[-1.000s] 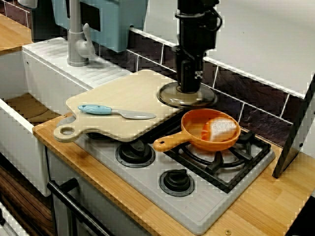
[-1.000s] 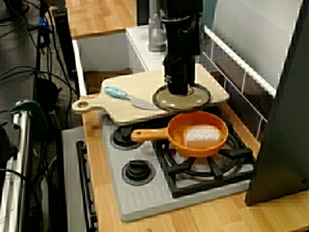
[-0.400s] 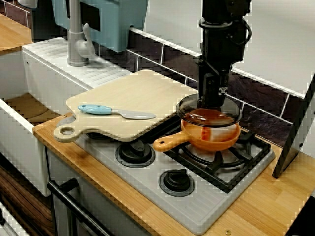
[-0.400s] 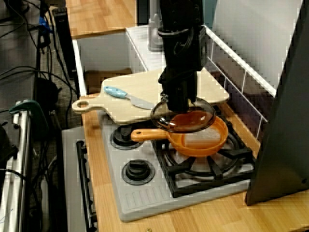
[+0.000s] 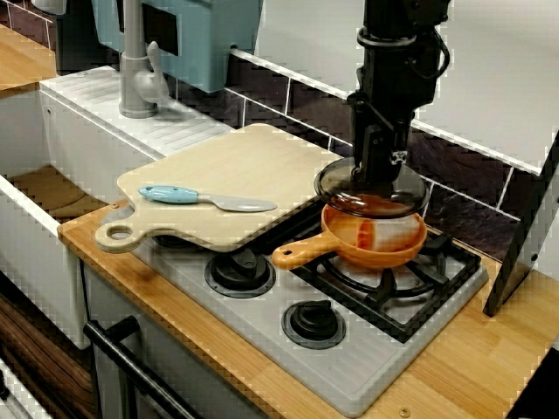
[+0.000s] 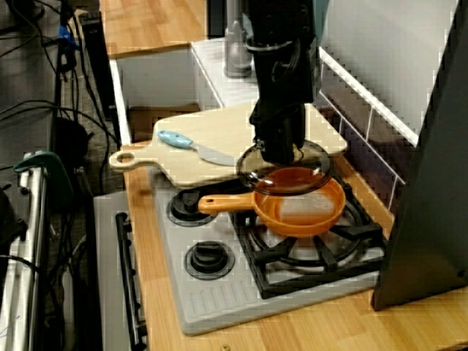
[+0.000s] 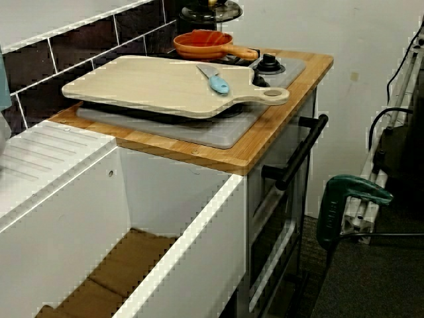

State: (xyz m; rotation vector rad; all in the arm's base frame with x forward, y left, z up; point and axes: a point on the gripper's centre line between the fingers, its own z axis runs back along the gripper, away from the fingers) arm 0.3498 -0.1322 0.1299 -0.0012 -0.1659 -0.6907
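Wooden board with its knife, centre left, is no longer under the glass lid that was held over its right corner a second ago. The fingers are clamped on the lid's knob. They hold it slightly tilted, close over the orange pan at centre right, not seated.

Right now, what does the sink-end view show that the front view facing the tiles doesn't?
Sink-end view only: the green clamp out beyond the oven front. Front view only: the gripper shut on the glass lid, holding it just over the orange pan, plus the faucet. The sink-end view crops the gripper off at its top edge. Both: the cutting board lying partly over the stove, the blue-handled knife on it, the pan, and the lid's rim.
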